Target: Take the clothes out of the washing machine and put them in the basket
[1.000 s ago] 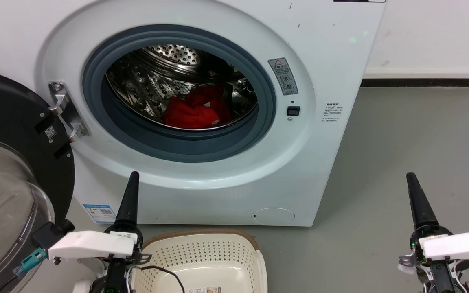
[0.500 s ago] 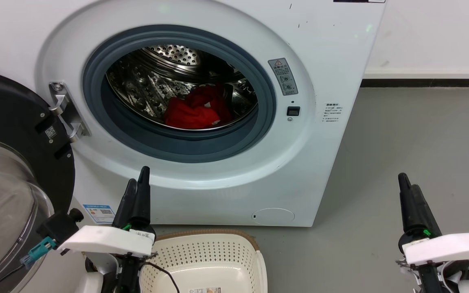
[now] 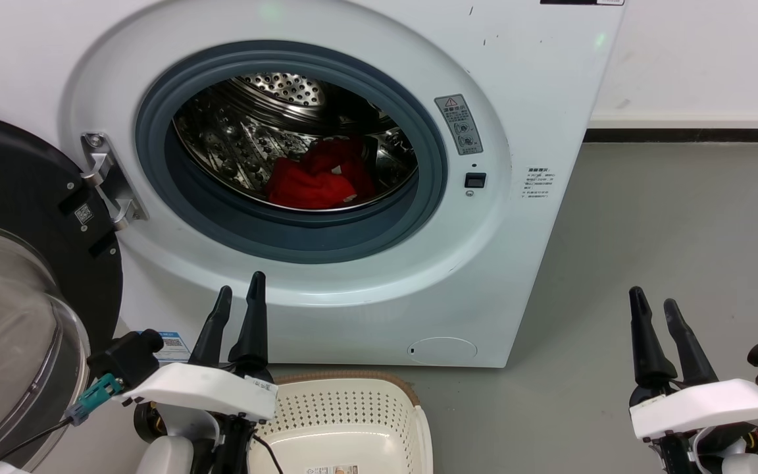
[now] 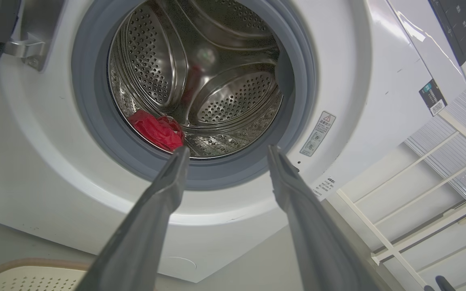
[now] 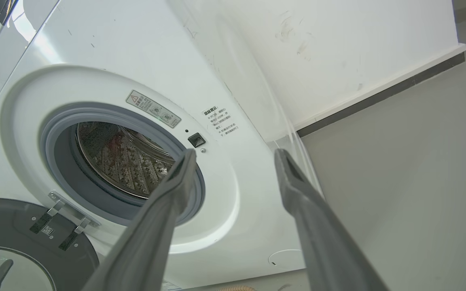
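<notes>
Clothes lie bunched low in the drum of the washing machine, while our left gripper and right gripper hang outside it, fingers parted, holding nothing, the basket on the floor beside the left one. We should reach the left gripper over the grey ring and close deep on the folds. How many garments are heaped we cannot tell; the basket's near half is cut off.

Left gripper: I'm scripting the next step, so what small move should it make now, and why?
Probably reach the left gripper forward and up toward the drum of the washing machine. The gripper is open and empty, the door is swung aside, and the clothes lie low in the drum, above and beyond the gripper.
</notes>
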Controlling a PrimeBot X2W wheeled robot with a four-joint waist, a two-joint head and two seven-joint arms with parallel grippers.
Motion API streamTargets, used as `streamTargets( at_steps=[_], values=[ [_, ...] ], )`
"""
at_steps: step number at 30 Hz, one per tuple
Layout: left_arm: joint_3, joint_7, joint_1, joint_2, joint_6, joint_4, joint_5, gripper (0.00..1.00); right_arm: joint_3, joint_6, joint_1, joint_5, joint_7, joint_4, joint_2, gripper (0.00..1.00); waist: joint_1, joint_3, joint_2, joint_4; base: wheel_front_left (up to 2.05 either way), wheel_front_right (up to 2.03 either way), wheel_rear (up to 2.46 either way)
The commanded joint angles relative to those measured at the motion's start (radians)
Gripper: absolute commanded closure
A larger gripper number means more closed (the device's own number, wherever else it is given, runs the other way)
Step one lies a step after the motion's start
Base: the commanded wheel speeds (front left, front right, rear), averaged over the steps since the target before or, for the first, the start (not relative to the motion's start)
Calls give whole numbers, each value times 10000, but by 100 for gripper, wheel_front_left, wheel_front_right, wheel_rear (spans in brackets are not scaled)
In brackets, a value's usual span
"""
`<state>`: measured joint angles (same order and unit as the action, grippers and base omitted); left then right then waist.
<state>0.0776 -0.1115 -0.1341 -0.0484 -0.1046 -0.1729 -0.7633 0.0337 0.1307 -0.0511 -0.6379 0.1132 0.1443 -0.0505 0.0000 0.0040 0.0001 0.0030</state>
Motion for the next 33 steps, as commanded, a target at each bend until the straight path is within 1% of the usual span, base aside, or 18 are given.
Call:
streamTargets(
  at_steps=[1, 11, 18, 31, 33],
  values=[
    [69, -110, -298, -26, 46, 52, 346, 0, -19, 1, -44, 361, 95, -87, -6, 0, 0, -4, -1, 0, 0, 0, 0],
    [311, -379, -313, -26, 150, -163, 1604, 0, -106, 1, 4, 1752, 374, 152, -4, 0, 0, -26, -1, -6, 0, 0, 0],
    [473, -567, -369, -26, 233, -333, 2478, 0, -95, 1, -42, 2512, 555, 336, -3, 0, 0, -31, -1, -5, 0, 0, 0],
    [624, -879, -417, -25, 377, -495, 3791, 0, -116, 1, -26, 3803, 853, 181, 0, 0, 0, -34, -1, 22, 0, 0, 0],
    [589, -964, -445, -26, 410, -521, 4197, 0, -146, 0, 2, 4201, 895, 93, 1, 0, 0, -31, -1, 36, 0, 0, 0]
  ],
)
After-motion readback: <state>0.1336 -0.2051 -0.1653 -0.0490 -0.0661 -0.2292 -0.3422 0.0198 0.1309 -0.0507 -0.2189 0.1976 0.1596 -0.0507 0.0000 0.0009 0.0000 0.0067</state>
